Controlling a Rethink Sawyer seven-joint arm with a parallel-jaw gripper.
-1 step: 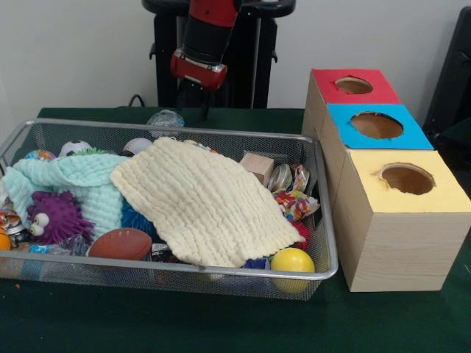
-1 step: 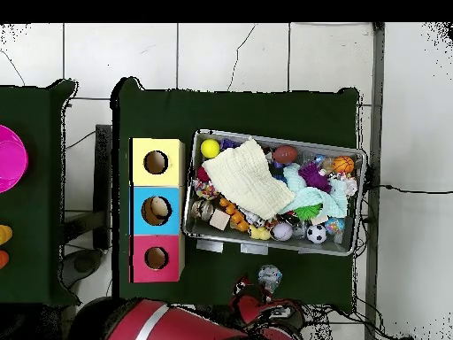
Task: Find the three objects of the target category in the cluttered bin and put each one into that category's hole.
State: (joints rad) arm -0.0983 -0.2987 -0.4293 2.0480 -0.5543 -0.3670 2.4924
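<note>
Bin (image 1: 324, 220), wire mesh, on green worktop (image 1: 184, 323), filling the left and centre of the front view. Contents: cream cloth (image 1: 202, 202) spread over the middle, mint cloth (image 1: 81, 180) at left, purple spiky toy (image 1: 55, 217), brown football (image 1: 121, 243), yellow ball (image 1: 292, 260) in the lower right corner, wooden block (image 1: 257, 165) and wrapped snacks (image 1: 294, 202) toward the right.

Sorting box (image 1: 397, 235) just right of the bin: red hole (image 1: 353, 85), blue hole (image 1: 377, 125), yellow hole (image 1: 407, 179). Overhead, something pale appears to sit inside the blue hole (image 2: 157, 210).

Arm (image 1: 206, 37) at top centre, raised behind the bin's far rim. Pincer: open, holding nothing.

Step judged: reaching for the clear plastic item on the table behind the bin. The target category is not evident; the cloths hide much; the next move is likely to grasp the clear item.

Room: open space above the bin; mesh walls crowd corner items; the box stands close to the right rim.
</note>
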